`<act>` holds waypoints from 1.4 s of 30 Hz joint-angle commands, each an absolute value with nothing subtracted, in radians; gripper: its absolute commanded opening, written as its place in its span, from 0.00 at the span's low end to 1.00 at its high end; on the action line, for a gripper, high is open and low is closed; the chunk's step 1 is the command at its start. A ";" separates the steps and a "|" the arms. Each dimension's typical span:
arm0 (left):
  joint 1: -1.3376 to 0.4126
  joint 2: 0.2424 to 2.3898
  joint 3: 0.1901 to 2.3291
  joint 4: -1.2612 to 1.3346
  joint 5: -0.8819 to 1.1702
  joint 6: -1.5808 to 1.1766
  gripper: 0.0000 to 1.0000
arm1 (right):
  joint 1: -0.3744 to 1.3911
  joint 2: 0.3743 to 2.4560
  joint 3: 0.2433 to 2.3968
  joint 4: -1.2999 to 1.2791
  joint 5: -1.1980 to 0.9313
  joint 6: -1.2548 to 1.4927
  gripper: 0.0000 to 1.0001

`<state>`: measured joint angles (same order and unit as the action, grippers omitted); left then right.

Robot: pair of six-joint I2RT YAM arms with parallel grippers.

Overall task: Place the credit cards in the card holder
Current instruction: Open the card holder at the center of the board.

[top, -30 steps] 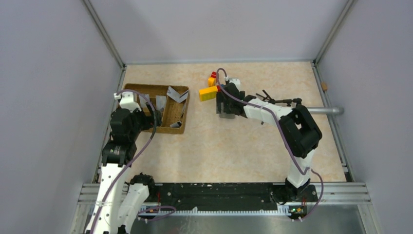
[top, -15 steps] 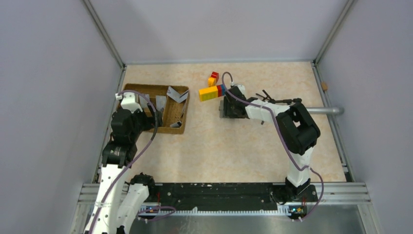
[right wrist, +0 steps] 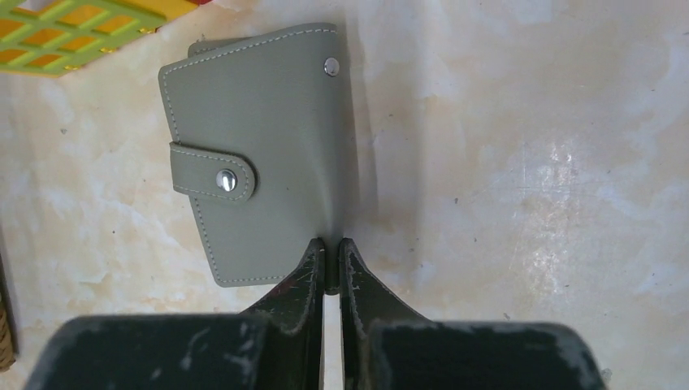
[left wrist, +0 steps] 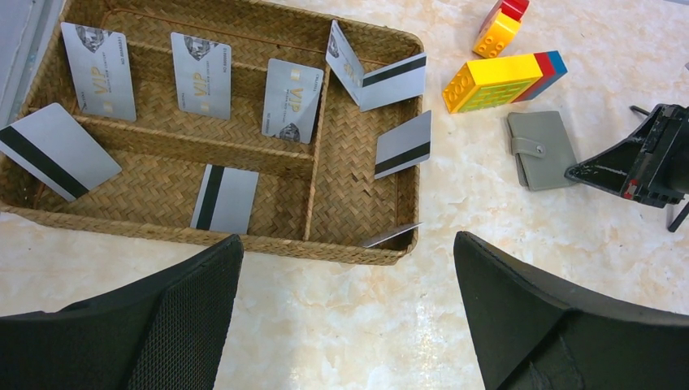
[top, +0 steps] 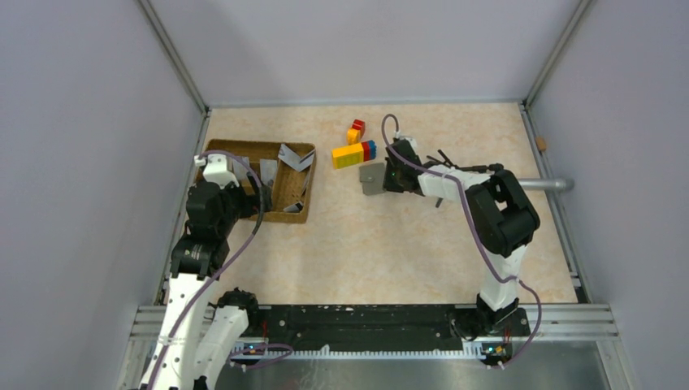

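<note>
Plainly, the relation that matters is between the right gripper [right wrist: 329, 253] and the card holder [right wrist: 260, 154]. In the right wrist view the fingers are drawn together to a sliver, and they appear to pinch the holder's fold edge close to its near corner. The rest of the grey wallet spreads from the tips toward 11 and 12 o'clock. Its long axis runs 12 to 6, in line with the fingers. The strap and its snap sit on the 9 o'clock edge, fastened, so the holder lies flat on the table and closed.

From above, the holder is at 9 o'clock of the right gripper, with the yellow block [top: 348, 155] just beside it at 11 o'clock. The wicker tray [top: 297, 214] lies well apart, further toward 9 o'clock.

The left gripper [left wrist: 345, 244] hangs over the tray's near rim with its fingers spread wide and holding nothing. The credit cards [left wrist: 291, 100] lie in the tray's compartments from 10 to 12 o'clock of it, some leaning on the walls. None is in the holder yet.

My reading is that the right arm, being nearer, handles the holder, which must be unsnapped first, and the left arm fetches cards.
</note>
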<state>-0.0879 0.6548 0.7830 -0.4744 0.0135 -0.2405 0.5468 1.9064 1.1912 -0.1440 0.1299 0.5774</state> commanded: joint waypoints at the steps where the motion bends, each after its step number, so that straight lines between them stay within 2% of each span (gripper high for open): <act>1: -0.094 0.655 0.780 -0.439 0.031 -0.232 0.99 | 0.549 1.882 1.173 -0.143 0.097 0.566 0.00; 7: -0.098 0.665 0.776 -0.411 0.188 -0.242 0.99 | 0.549 1.723 1.058 -0.031 -0.049 0.540 0.00; 16: -0.113 0.639 0.735 -0.217 0.530 -0.414 0.99 | 0.551 1.313 0.757 0.220 -0.351 0.527 0.00; 25: -0.201 0.616 0.574 0.227 0.731 -0.819 0.99 | 0.594 0.940 0.621 0.364 -0.493 0.565 0.00; 34: -0.427 0.686 0.555 0.420 0.686 -0.930 0.99 | 0.739 0.866 0.597 0.546 -0.529 0.607 0.00; 40: -0.469 0.691 0.541 0.506 0.676 -0.959 0.99 | 0.795 0.896 0.603 0.577 -0.528 0.609 0.00; 42: -0.473 0.691 0.544 0.509 0.669 -0.958 0.94 | 0.802 0.907 0.604 0.569 -0.531 0.602 0.00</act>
